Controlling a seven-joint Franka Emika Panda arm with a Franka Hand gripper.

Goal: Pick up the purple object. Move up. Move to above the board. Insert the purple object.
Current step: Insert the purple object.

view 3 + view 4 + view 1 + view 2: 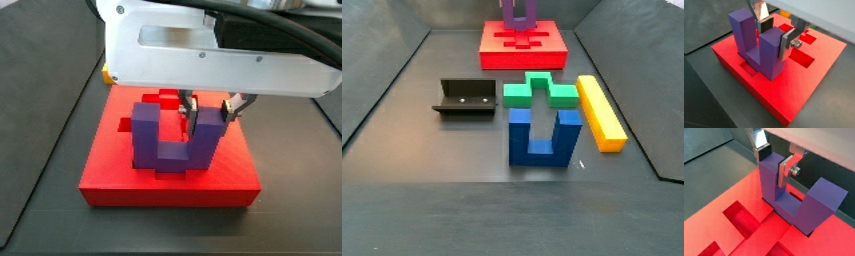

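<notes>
As its bar sits low in a cut-out, the purple object (pixel 759 47) stands prongs-up on the board (pixel 811 82); gripper (pixel 777 31) above the board, fingers pinching one prong, apparently steadying it for insertion

The purple object (pixel 759 47) is a U-shaped block standing upright, prongs up, its joining bar down at the board (pixel 811 90). I hold one prong between the fingers of my tool (pixel 777 34), directly above the board; the other prong stands free. In a wrist view the bar (pixel 794 213) sits at the edge of a recessed cut-out; how deep it is seated I cannot tell. The board is a flat red rectangular slab with cross- and bar-shaped recesses, lying flat on the desk (pixel 449 150). In a side view it lies at the far end, the block (pixel 517 14) on top.
</notes>
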